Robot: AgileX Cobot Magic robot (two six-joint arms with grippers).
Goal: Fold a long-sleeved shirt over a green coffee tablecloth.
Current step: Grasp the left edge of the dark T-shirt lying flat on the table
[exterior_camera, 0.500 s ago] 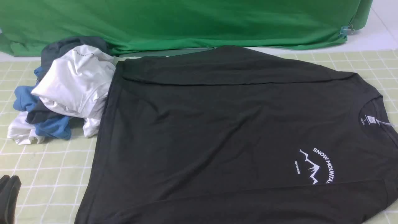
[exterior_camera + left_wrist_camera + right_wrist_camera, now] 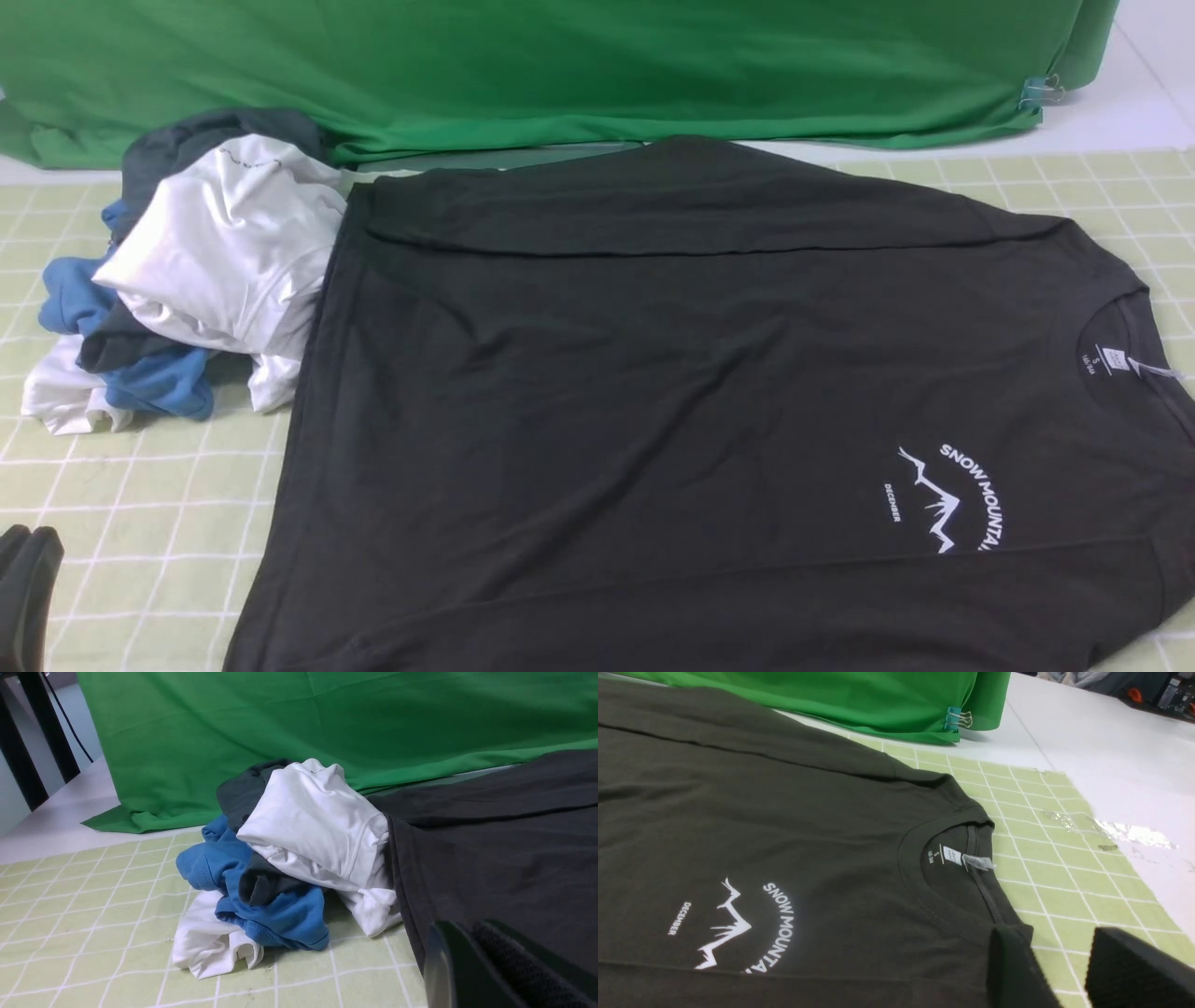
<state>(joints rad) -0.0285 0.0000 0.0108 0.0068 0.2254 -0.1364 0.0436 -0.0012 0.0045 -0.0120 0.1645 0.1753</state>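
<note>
**Operator:** Front view first. Where is the garment located?

**Technician:** The large black long-sleeved crew-neck shirt (image 2: pixel 653 373) lies spread flat on the pale yellow-green tablecloth with a white grid (image 2: pixel 140 560). Its collar points to the robot's right. The white "SNOW MOUNTAIN" print (image 2: pixel 952 495) faces up. The white neck label (image 2: pixel 1114 359) shows inside the collar. The far sleeve is folded across the body. The hem side touches the heap of white, blue and dark grey garments (image 2: pixel 205 271) on the robot's left. The plain bright green fabric sheet (image 2: pixel 560 65) hangs behind, held by a small blue binder clip (image 2: pixel 1041 91) at its right end.

**Operator:** State of the left gripper (image 2: pixel 467 928)?

**Technician:** Its fingers are pressed together, with no cloth visible between them. It sits low at the near left, beside the shirt's hem edge.

**Operator:** And the right gripper (image 2: pixel 1057 942)?

**Technician:** It appears only in the right wrist view. The fingers are spread and grid cloth is visible through the gap. It pinches nothing and hangs near the collar, at the shoulder edge.

**Operator:** Any difference from the frame half a second earlier?

**Technician:** None detectable. The shirt, the heap and the left gripper occupy the same positions.
</note>
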